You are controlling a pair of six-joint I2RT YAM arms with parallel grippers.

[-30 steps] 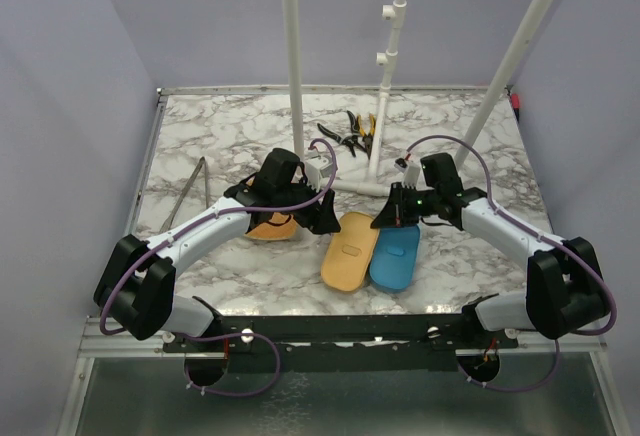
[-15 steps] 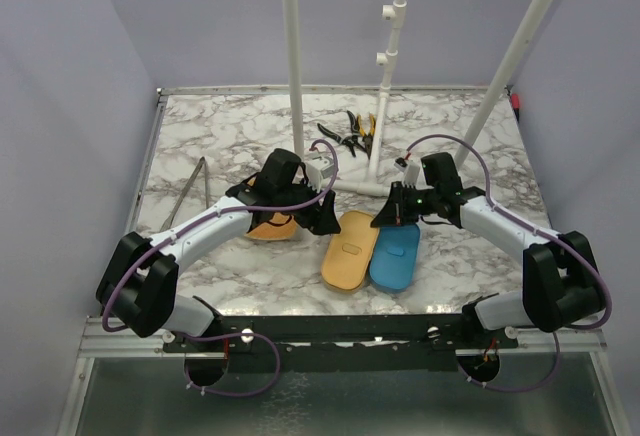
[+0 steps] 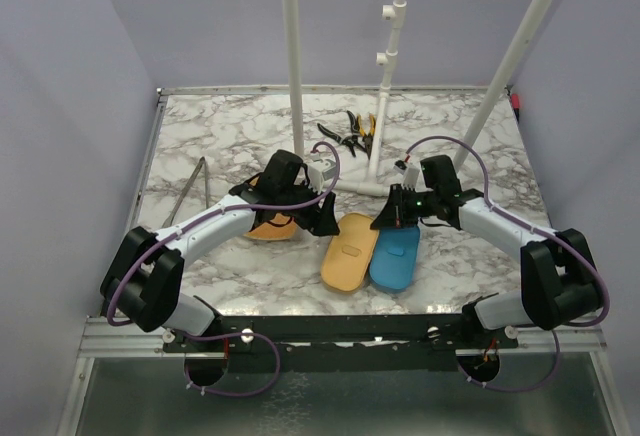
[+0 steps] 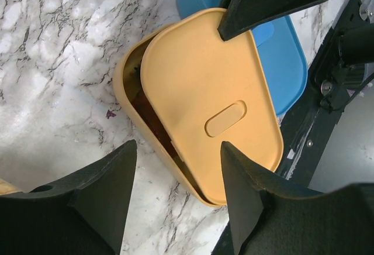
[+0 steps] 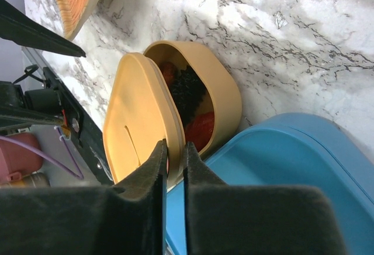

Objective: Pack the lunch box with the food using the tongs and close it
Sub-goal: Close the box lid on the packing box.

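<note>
Lying askew, smooth oval tan lid (image 4: 210, 91), veined marble table (image 4: 47, 62)

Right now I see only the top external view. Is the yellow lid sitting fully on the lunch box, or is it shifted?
Observer: It is shifted. In the left wrist view the lid lies askew and leaves a gap along one side of the lunch box.
Operator: Is there food inside?
Observer: Yes. The right wrist view shows red and dark food through that gap.
Operator: Does the right gripper hold the lid?
Observer: It seems so. The right gripper looks closed on the lid's edge, with its jaws almost together.
</note>
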